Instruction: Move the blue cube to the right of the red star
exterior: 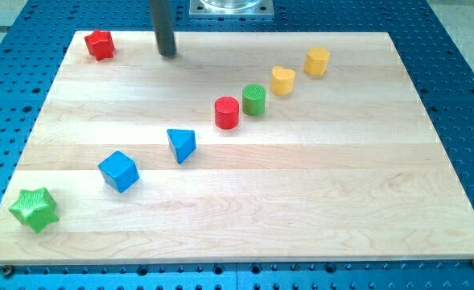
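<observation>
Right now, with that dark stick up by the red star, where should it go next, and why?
Probably my tip should travel down toward the view's bottom left, to just below and left of the blue cube. It stands now near the view's top, right of the red star, far from the cube. Pushing from that side would send the cube up toward the spot beside the star.

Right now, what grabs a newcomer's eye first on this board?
A diagonal line of four blocks, red cylinder, green cylinder, yellow heart and yellow hexagon, climbs toward the view's top right. My tip stands at the top edge, just right of the red star. The blue cube sits lower left, far from both.
</observation>
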Available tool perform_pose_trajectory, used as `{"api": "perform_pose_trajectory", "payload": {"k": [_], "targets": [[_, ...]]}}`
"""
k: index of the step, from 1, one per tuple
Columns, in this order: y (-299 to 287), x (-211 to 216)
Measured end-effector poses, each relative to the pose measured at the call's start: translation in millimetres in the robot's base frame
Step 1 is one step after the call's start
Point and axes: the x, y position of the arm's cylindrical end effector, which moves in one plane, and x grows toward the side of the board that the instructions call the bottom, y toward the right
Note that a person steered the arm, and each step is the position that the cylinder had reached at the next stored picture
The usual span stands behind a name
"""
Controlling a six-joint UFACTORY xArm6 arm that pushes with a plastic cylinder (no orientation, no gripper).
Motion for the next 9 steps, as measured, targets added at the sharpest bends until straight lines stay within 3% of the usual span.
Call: {"api": "perform_pose_trajectory", "payload": {"k": [1,2,3,4,5,6,8,9], "targets": [[12,53],[-24,148],[-78,169],[-131,250],[-117,282],[-50,284],[-26,297],[-26,275]]}}
